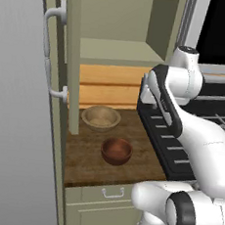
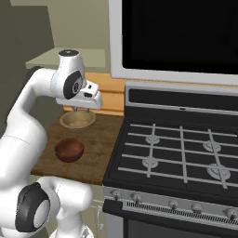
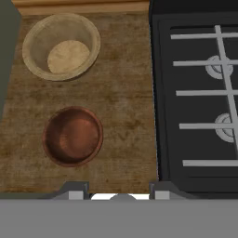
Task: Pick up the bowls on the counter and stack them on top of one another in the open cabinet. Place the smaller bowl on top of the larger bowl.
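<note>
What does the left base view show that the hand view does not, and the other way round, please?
The left base view shows the open cabinet with its shelf, the door's white handle, the drawer below the counter and the white arm. The hand view looks straight down into both bowls and shows the two finger tips, set apart. Both share the larger bowl, the smaller bowl nearer the front, the counter and the stovetop.
</note>
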Controlling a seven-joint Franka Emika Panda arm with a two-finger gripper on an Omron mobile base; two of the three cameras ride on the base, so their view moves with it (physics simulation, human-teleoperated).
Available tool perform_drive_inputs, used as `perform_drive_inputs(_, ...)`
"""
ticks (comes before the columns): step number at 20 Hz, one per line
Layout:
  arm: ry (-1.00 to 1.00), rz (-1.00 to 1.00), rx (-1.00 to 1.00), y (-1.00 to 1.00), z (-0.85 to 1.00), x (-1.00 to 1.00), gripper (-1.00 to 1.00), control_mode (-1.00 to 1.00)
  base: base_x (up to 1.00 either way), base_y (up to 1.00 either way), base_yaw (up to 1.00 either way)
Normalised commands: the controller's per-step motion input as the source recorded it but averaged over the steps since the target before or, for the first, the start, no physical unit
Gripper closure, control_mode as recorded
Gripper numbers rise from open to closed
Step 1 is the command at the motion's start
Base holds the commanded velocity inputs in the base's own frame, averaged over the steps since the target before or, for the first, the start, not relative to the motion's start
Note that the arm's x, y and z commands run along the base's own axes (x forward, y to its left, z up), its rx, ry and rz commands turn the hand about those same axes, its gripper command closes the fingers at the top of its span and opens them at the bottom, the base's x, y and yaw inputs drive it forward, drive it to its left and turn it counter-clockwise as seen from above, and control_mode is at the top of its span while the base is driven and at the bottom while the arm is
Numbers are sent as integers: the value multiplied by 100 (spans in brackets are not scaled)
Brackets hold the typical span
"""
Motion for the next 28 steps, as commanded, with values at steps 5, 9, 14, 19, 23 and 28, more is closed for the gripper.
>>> perform_drive_inputs(5,-2,0,3,-5,-2,-32,-100,-100,0,0,0)
perform_drive_inputs(9,-9,0,8,-8,-2,-83,-100,-100,0,0,0)
perform_drive_inputs(14,-12,-5,15,-30,-17,-95,-100,-100,0,0,0)
perform_drive_inputs(19,0,-4,16,-12,-51,-34,-100,-100,0,0,0)
perform_drive_inputs(23,19,-2,3,0,-53,20,-100,-100,0,0,0)
perform_drive_inputs(28,11,-5,0,3,-36,48,-100,-100,0,0,0)
